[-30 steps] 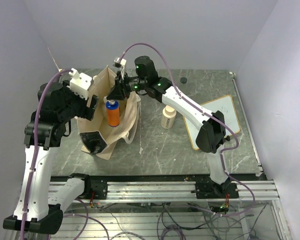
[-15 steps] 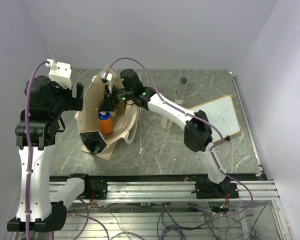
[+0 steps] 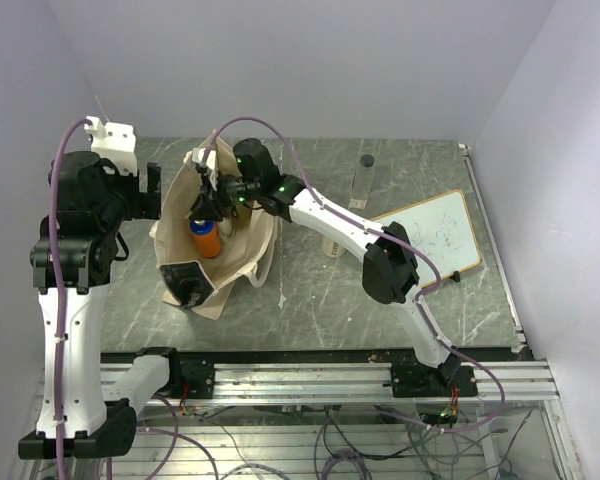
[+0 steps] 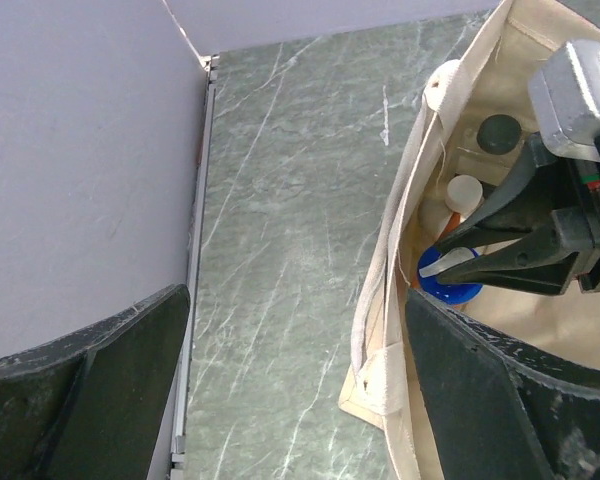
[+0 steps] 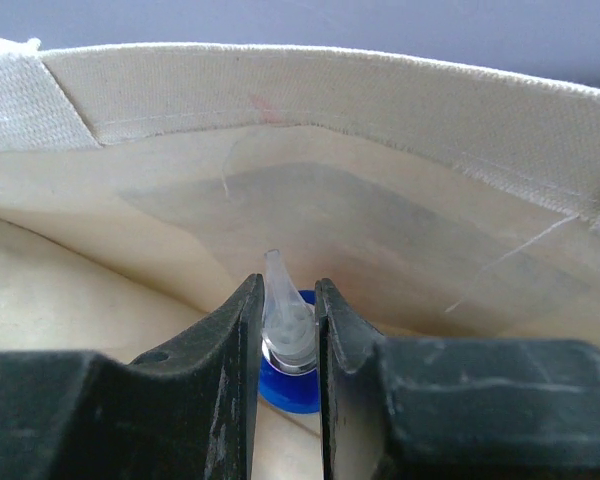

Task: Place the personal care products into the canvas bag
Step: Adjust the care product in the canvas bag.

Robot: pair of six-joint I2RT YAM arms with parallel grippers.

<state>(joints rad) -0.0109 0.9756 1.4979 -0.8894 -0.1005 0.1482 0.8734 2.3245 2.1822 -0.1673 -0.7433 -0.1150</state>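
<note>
The canvas bag (image 3: 235, 262) stands open at the left of the table. My right gripper (image 3: 212, 203) is down in its mouth, shut on the clear pump top (image 5: 286, 305) of the blue-and-orange bottle (image 3: 206, 240), which hangs upright inside the bag. In the left wrist view the bottle's blue shoulder (image 4: 450, 288) shows beside a white cap (image 4: 465, 190) and a dark cap (image 4: 498, 132) that sit in the bag. My left gripper (image 3: 150, 195) is open and empty just left of the bag's rim (image 4: 400, 300). A cream bottle (image 3: 332, 246) and a clear dark-capped bottle (image 3: 364, 178) stand on the table.
The wood-framed whiteboard (image 3: 435, 235) lies at the right of the table. My right arm stretches over the table's middle and partly hides the cream bottle. A purple wall (image 4: 80, 150) stands close on the left.
My right gripper has carried the blue-and-orange bottle leftward and lower into the bag. My left gripper has drawn back left, off the bag's rim.
</note>
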